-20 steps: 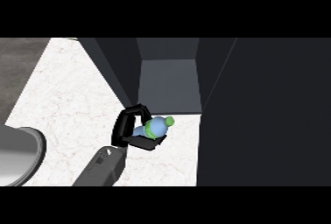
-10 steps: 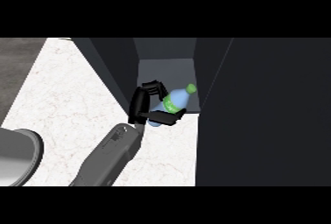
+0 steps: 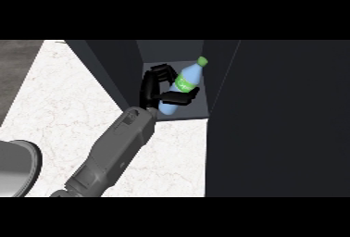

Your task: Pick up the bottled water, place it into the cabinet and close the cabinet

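Here, in the head view, there is one bottled water (image 3: pixel 183 88), one cabinet (image 3: pixel 123 65) and one hand in sight. The left hand (image 3: pixel 153 90), at the end of a grey forearm (image 3: pixel 113 152) that comes up from the lower edge, has its fingers and thumb curled round the bottle's lower half. The bottle is pale blue with a green label and a green cap; it leans with the cap up and to the right, inside the cabinet's opening, over the grey floor of that compartment. The cabinet's walls are dark, and a broad dark panel (image 3: pixel 287 120) fills the right of the view. The counter (image 3: pixel 54 102) is white, marbled stone. A grey rounded object (image 3: pixel 15 169) shows at the lower left edge. The right hand does not show.
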